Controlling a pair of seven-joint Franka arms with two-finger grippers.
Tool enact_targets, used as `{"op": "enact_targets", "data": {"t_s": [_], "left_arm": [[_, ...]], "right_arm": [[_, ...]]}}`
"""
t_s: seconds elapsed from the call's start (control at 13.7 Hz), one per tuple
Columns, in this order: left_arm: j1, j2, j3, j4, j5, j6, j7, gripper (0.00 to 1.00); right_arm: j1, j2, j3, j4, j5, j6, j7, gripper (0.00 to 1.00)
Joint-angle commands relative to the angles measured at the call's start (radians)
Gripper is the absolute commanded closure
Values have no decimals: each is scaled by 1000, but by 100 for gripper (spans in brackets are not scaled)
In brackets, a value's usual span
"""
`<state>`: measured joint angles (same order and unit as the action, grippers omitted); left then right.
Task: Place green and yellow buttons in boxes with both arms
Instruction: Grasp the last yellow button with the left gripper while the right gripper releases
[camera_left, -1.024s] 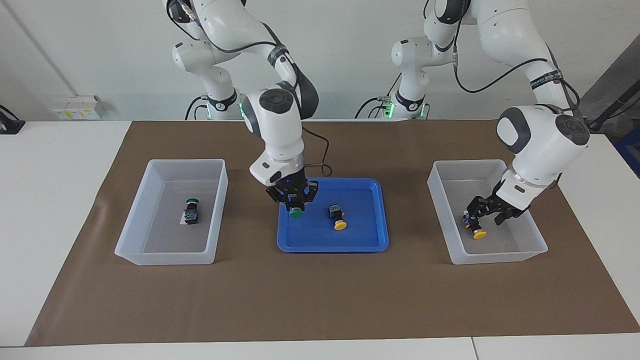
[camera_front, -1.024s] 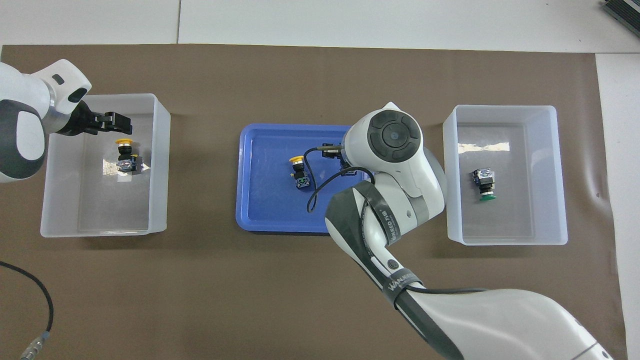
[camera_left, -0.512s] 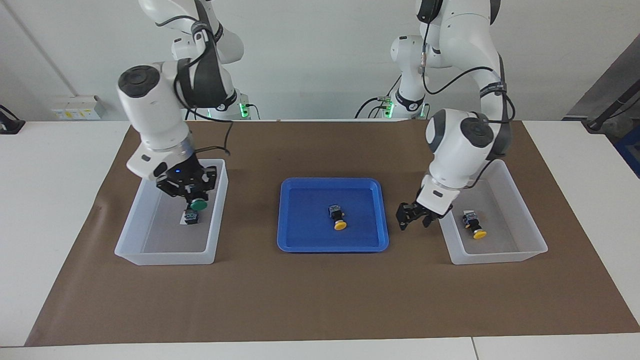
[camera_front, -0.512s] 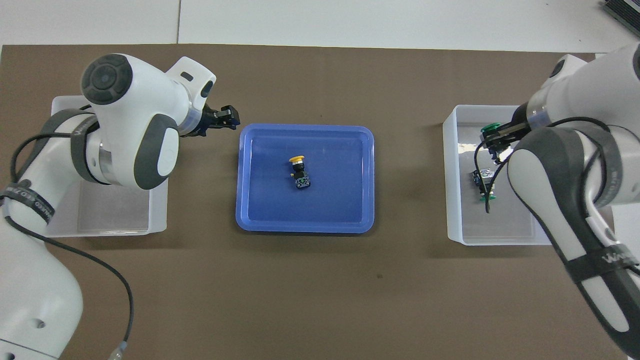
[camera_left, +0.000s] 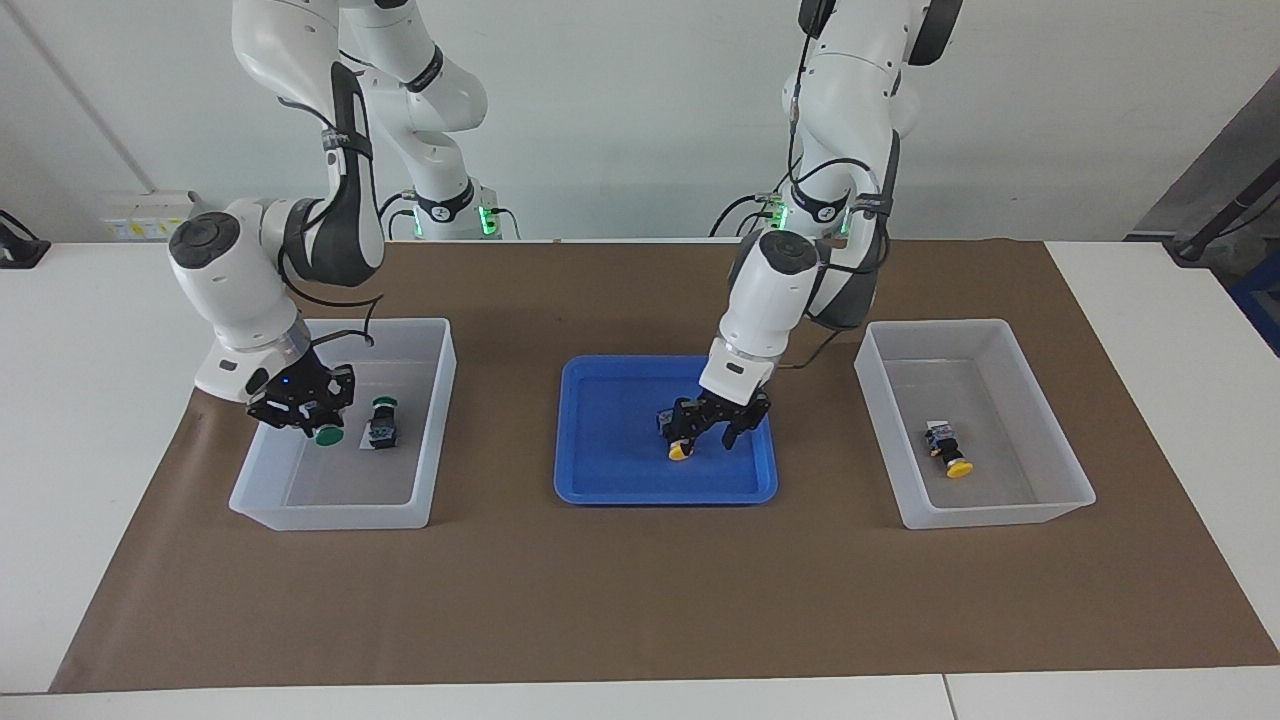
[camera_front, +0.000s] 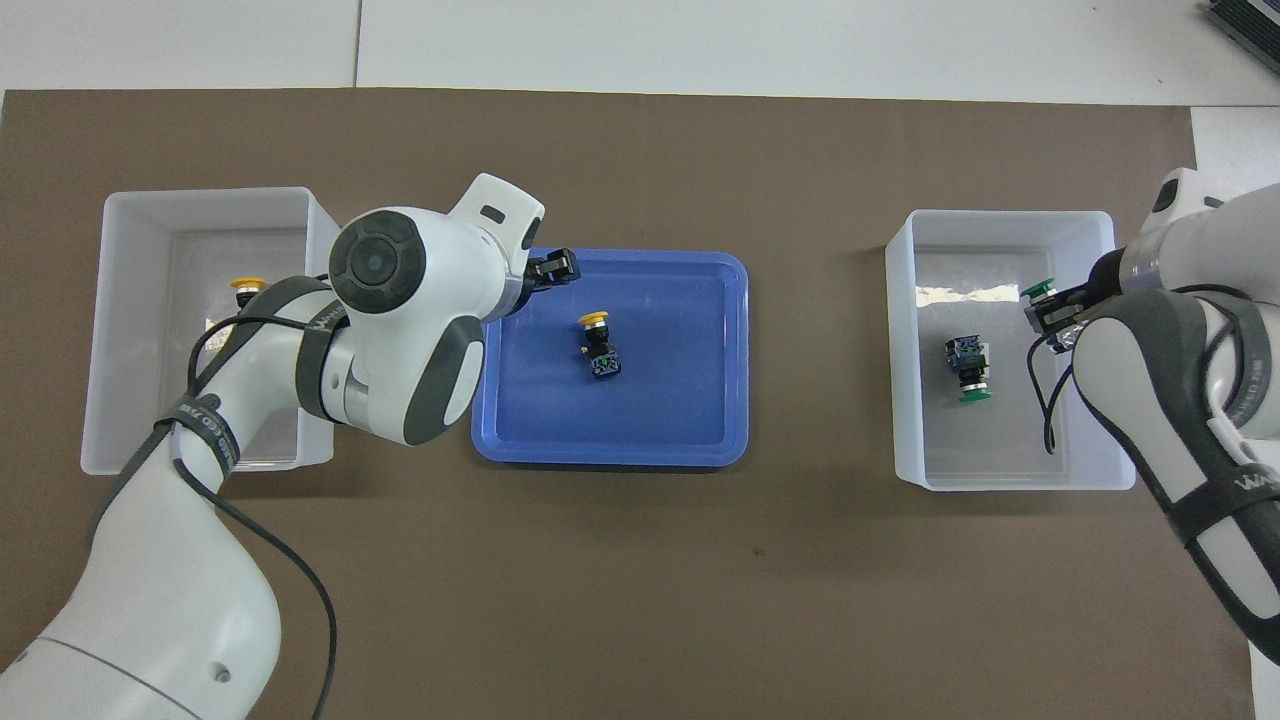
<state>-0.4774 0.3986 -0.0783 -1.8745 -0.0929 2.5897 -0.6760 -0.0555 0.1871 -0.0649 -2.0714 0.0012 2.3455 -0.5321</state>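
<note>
Action at both ends of the desk. The right gripper (camera_left: 318, 425) (camera_front: 1050, 305) hangs over the translucent white rectangular plastic bin (camera_left: 440, 340) (camera_front: 1000, 215) that sits by the desk's edge at the right arm's end, and its fingers are pinching a green-capped black push-button switch (camera_left: 325, 436) (camera_front: 1038, 289), cap pointing down and away from the robots. It's low, inside the bin's outline, close to the wall that faces that end edge.

On the floor of that bin lies a second green-capped switch (camera_left: 382, 425) (camera_front: 968, 365), on its side on a small white label, apart from the held one.

Middle of the desk now: the shallow blue plastic tray (camera_left: 600, 480) (camera_front: 700, 420) holds one yellow-capped black push-button switch (camera_left: 678, 440) (camera_front: 597, 340), lying on its side with the cap toward the edge farthest from the robots. The left gripper (camera_left: 712, 430) (camera_front: 558, 268) is over the tray, fingers spread wide, nothing between them. From across the table one finger overlaps the switch; from above the two look apart, so they are not touching.

Over by the edge at the left arm's end, the matching translucent white bin (camera_left: 960, 325) (camera_front: 200, 193) has another yellow-capped switch (camera_left: 948, 450) (camera_front: 247, 287) on its floor, partly hidden by the left arm from above.

Everything sits on a brown mat (camera_left: 640, 600) (camera_front: 640, 600) over the white desk (camera_left: 100, 350).
</note>
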Motion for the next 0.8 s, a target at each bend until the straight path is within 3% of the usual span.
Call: {"op": "enact_targets", "data": {"t_s": [0.0,0.15,0.22,0.29,0.51,0.73], "left_arm": [[-41,-3,18,-23,-15,36,-22,31],[-56,-3,18,-41,-15,50,-17,38],[-56,-3,18,-57,-15,70,-10,42],[-56,-3,18,-63,-15,87,-8,47],[-55,22,18,-66,-15,114,-4,52],[-50,23,20,-69,-15,121,-5,69]], "right_arm": [[-26,8,14,-47,-4,73,-17,69],[-17,25,16,-49,-4,106,-3,52],[-12,29,16,-49,-4,113,4,37],[-12,31,16,-49,-4,118,12,0],[-9,22,19,-29,-4,112,26,0],[34,-12,22,31,-4,61,170,0]]}}
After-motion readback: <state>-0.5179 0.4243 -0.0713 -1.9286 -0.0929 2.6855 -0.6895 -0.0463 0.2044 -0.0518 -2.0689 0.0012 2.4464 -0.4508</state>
